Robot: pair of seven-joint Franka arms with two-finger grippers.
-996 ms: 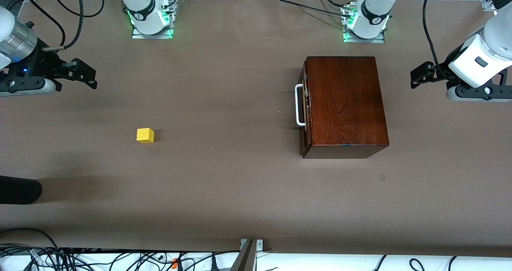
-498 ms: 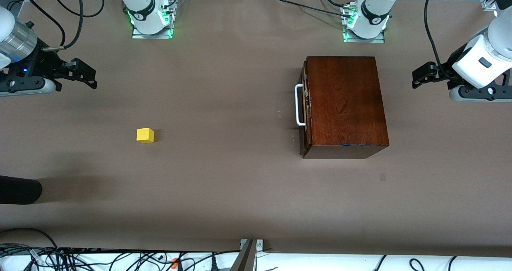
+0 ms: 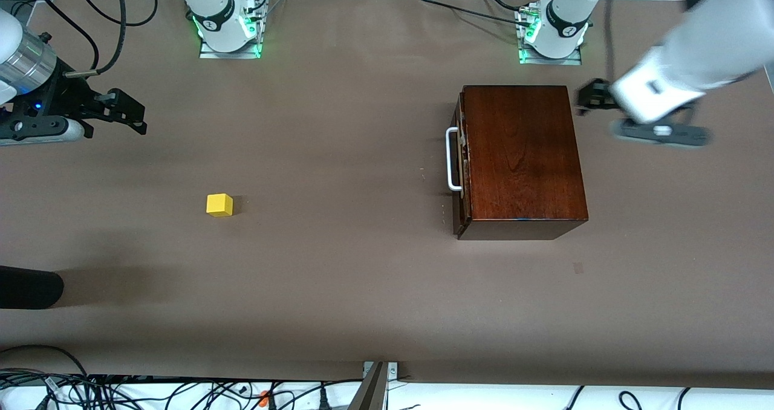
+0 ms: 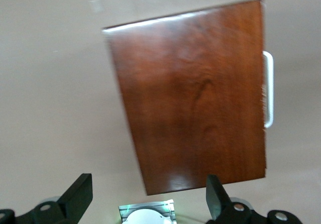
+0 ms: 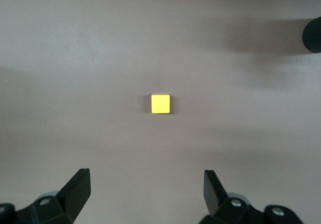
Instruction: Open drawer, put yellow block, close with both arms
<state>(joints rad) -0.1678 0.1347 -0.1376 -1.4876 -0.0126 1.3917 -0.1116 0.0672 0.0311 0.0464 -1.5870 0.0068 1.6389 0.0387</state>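
Left gripper (image 3: pixel 589 98) hangs over the table just beside the wooden box (image 3: pixel 520 156), at the box's back edge toward the left arm's end of the table. Its 2 fingers (image 4: pixel 80 196) are spread wide, nothing between them. The drawer (image 3: pixel 461 162) is shut. Its white handle (image 3: pixel 451 159) sits on the box face turned toward the right arm's end, so the left gripper must cross over the whole box to reach it. The handle's long axis runs nearer-to-farther from the front camera.

Right gripper (image 3: pixel 130 112) waits over bare table at the right arm's end, fingers spread, empty. Yellow block (image 3: pixel 219 205) lies on the table near it, closer to the front camera and well apart from the box. Judgement: right arm is better placed for the block.
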